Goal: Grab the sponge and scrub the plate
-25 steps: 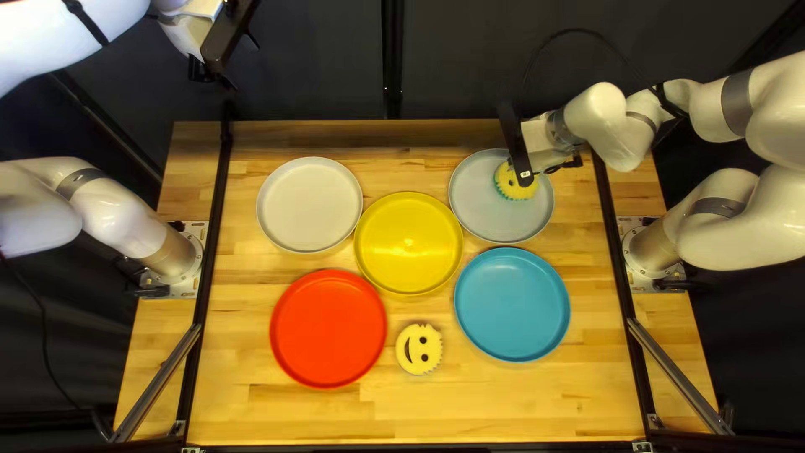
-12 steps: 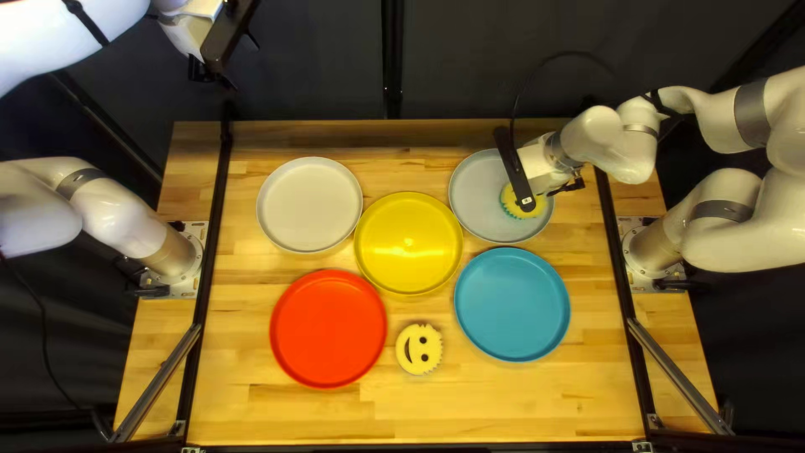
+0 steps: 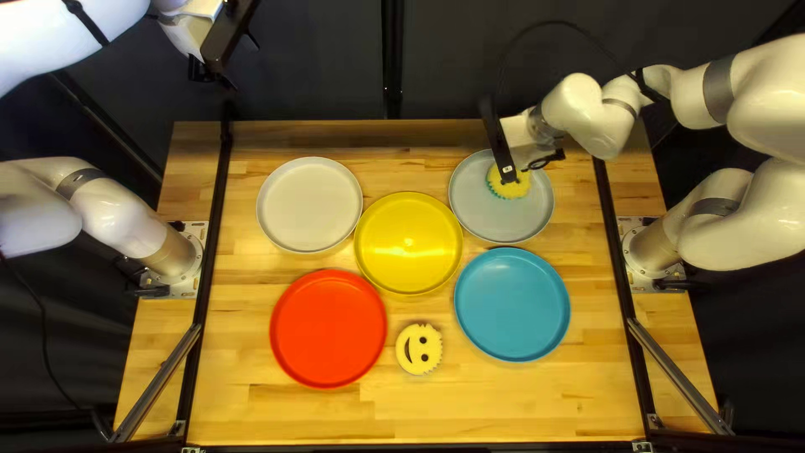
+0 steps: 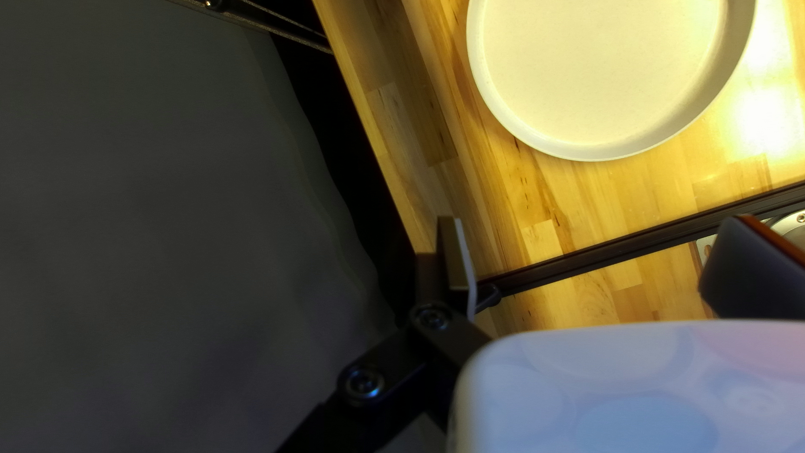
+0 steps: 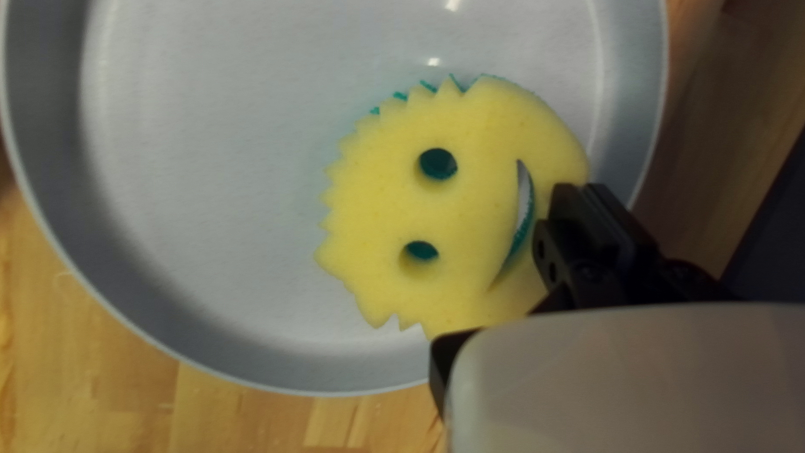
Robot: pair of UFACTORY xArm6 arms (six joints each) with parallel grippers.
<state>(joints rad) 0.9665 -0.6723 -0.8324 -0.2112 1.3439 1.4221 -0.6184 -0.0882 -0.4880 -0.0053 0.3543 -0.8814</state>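
The right gripper (image 3: 507, 177), clamped on the smiley sponge (image 3: 514, 187), has swept back toward the grey plate's (image 3: 484, 217) far rim (another stroke): scrubbing looks well underway.

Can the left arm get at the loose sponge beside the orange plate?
Probably yes: that sponge lies uncovered on the table, and the right arm is far off at the grey plate.
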